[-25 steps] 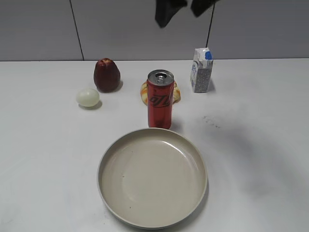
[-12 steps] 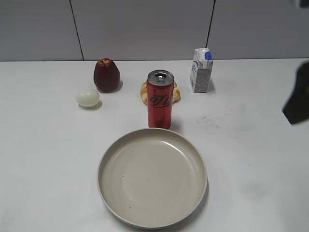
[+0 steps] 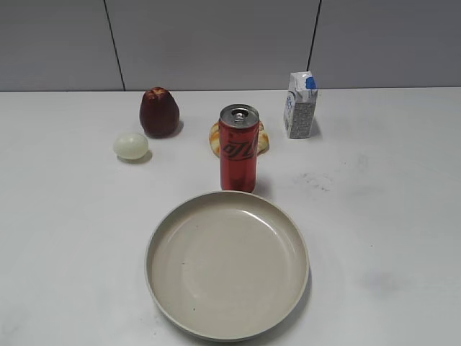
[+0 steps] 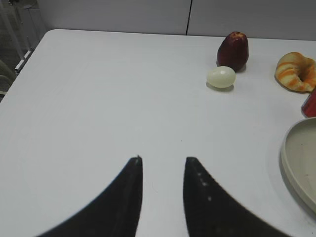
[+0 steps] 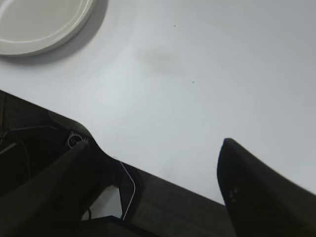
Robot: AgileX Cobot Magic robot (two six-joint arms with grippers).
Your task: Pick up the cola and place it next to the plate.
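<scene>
The cola, a tall slim red can with a silver top, stands upright just behind the beige plate, close to its far rim. In the left wrist view only a red sliver of the cola shows at the right edge, above the plate's rim. In the right wrist view the plate lies at the top left. My left gripper is open and empty over bare table, far left of the can. My right gripper is open and empty above the table's front edge. Neither gripper shows in the exterior view.
A dark red apple and a pale egg-shaped thing sit back left. A croissant lies behind the can. A white-and-blue carton stands back right. The table's dark front edge shows under the right gripper.
The right arm, seen above the can a second ago, swung to the right edge and has now left the exterior view. The can and the other objects have not moved.
</scene>
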